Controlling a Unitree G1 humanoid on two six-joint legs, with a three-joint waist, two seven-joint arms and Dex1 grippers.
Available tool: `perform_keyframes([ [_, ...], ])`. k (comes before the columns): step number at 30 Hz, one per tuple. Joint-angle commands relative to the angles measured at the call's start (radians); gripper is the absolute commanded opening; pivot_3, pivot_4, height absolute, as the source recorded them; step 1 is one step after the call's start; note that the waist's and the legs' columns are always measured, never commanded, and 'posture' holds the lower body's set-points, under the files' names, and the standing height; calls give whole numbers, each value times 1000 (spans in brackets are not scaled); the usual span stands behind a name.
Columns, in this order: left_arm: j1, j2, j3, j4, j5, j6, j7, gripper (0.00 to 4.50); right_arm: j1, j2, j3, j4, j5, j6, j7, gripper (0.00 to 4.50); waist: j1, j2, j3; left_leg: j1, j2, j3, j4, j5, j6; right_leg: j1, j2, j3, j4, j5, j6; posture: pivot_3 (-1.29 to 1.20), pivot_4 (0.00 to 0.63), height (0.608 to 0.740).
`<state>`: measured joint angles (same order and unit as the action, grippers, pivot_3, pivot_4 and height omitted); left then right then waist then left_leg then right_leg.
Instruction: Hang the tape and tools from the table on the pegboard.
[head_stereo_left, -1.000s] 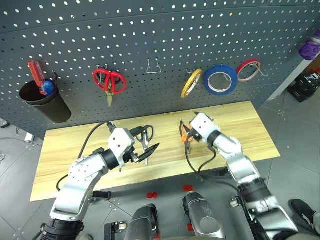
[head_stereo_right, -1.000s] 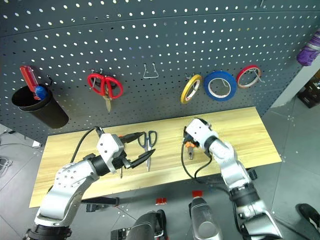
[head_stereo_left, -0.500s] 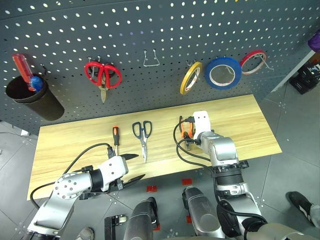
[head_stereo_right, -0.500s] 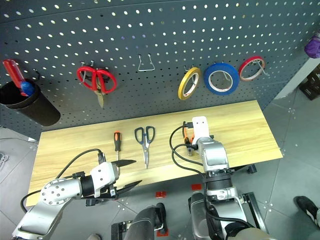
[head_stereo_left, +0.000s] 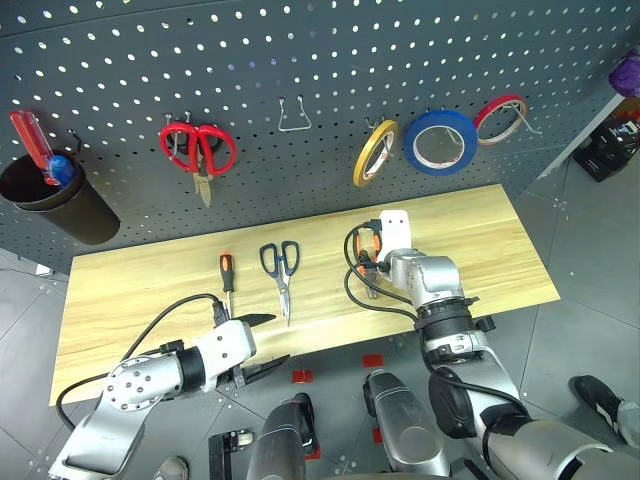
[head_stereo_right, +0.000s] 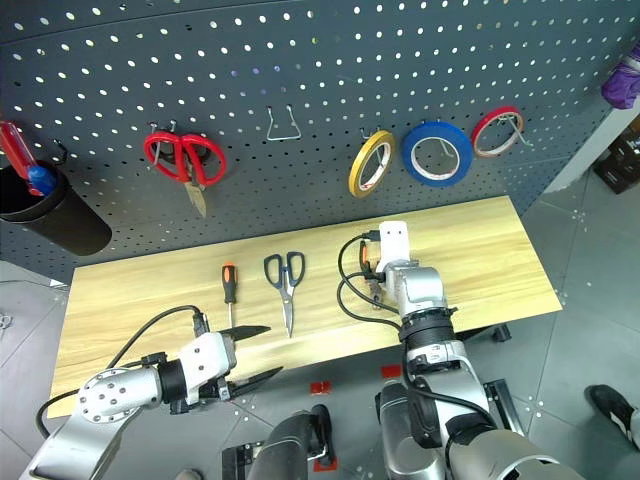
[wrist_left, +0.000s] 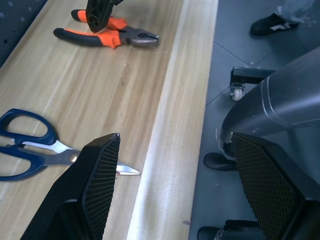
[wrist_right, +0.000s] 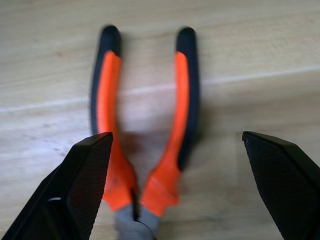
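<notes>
The right gripper (wrist_right: 170, 200) hangs over the pliers (wrist_right: 145, 135) with its two black fingers spread wide, one on each side of the orange-and-black handles. It holds nothing, and no contact with the pliers can be made out. The pliers lie flat on the table (head_stereo_left: 480, 250), right of the middle.

The left gripper (head_stereo_left: 262, 345) sits at the near edge of the table, toward the left, with its fingers also spread and empty. One finger lies over the wood, the other past the edge above the floor. Just beyond it lie the blue-handled scissors (head_stereo_left: 279, 268), blades pointing to the near side, and to their left the screwdriver (head_stereo_left: 227, 276) with its orange-and-black handle.

On the pegboard (head_stereo_left: 330, 90) behind the table the yellow tape (head_stereo_left: 370, 153) already hangs on a hook, with a blue roll (head_stereo_left: 440, 141) and a red roll (head_stereo_left: 499, 118) to its right. Red scissors (head_stereo_left: 198, 152) hang farther left, and a black cup (head_stereo_left: 58, 200) at the far left holds a red-handled screwdriver (head_stereo_left: 30, 140).
</notes>
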<state>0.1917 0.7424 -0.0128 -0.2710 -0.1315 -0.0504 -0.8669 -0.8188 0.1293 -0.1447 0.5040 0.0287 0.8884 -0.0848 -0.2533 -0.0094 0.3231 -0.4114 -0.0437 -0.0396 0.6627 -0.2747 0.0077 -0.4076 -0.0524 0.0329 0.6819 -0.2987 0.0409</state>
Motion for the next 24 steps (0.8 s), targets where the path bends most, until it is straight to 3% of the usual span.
perform_keyframes([
  [1,3,4,11,-32,1,-3,4,3726,-40,68,-3,-1,42,-11,-19,4427,0,0,0,0,0,0,0,0,0,0,0,0,0,0,0,-273,377,740],
  [12,-8,2,7,-23,1,-4,6,3726,5,57,123,-98,71,63,47,4427,1,0,0,0,0,0,0,0,0,-1,0,1,0,0,0,-274,371,740],
  [20,-22,-1,-2,-10,5,-5,4,3726,20,16,249,-67,-1,-79,53,4427,1,0,0,-1,0,0,0,0,0,-2,0,1,0,0,0,-273,372,740],
  [24,-24,0,-3,-3,9,-11,3,3726,58,10,312,-164,-26,-59,74,4427,0,0,0,-4,0,0,0,0,0,-4,0,1,0,0,0,-277,367,740],
])
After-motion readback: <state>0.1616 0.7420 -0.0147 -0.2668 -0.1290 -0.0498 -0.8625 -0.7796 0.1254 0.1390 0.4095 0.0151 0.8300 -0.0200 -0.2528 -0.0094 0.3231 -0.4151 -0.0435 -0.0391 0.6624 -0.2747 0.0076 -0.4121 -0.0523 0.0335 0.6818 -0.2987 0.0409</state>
